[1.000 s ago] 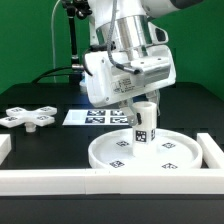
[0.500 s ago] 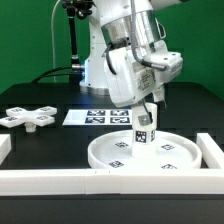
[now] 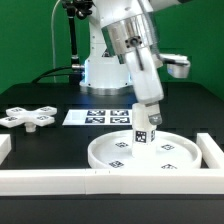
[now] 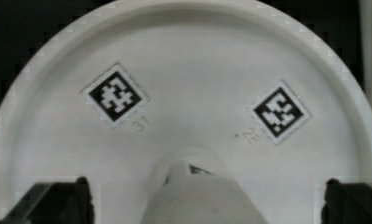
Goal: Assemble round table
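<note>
The round disc (image 3: pixel 104 152) lies flat on the black table (image 3: pixel 45 140), in the corner made by the white rails (image 3: pixel 60 181) at the front and on the exterior view's right. The short leg (image 3: pixel 142 133) stands upright on the disc, near its middle, with a square tag facing the camera. The arm slants down from above, and the claw (image 3: pixel 147 113) sits at the leg's top end.

In the wrist view the claw (image 4: pixel 201 205) is spread wide. Its two dark fingers (image 4: pixel 55 202) show at opposite corners of the picture, and the rounded top of the leg (image 4: pixel 197 180) sits between them with white disc showing on both sides (so nothing is clamped). Beyond the leg the disc (image 4: pixel 201 50) fills most of that picture, its raised rim curving against the dark table, and two square tags (image 4: pixel 115 95) sit on its floor.

The cross-shaped base (image 3: pixel 28 117) stands on its short peg on the table toward the exterior view's left, well apart from the disc, and touches neither the leg nor the claw. Farther back, between the base and the disc, lies the marker board (image 3: pixel 97 117). Whether the leg is fixed into the disc or only stands on it cannot be told.
</note>
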